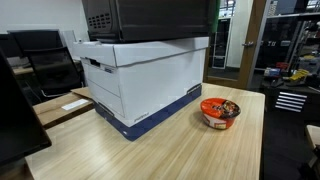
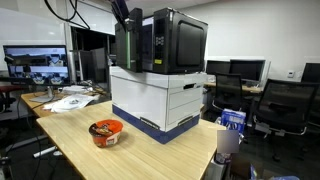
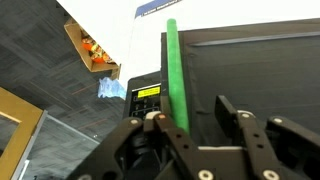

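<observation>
A black microwave (image 2: 168,42) stands on a white and blue cardboard box (image 2: 160,98) on a wooden table (image 2: 150,155); both also show in an exterior view, the microwave (image 1: 150,18) and the box (image 1: 140,75). My gripper (image 3: 195,115) is open in front of the microwave door. The door's green vertical handle (image 3: 175,70) lies just inside the left finger, beside the keypad panel (image 3: 147,95). In an exterior view the arm reaches to the microwave's front (image 2: 131,22). A red bowl of noodles (image 1: 220,110) sits on the table beside the box, apart from the gripper.
Papers (image 2: 68,100) lie on a separate desk beyond the table. A blue and white pack (image 2: 232,122) stands near a table corner. Office chairs (image 2: 285,105), monitors (image 2: 35,62) and a drawer cabinet (image 1: 291,101) surround the table.
</observation>
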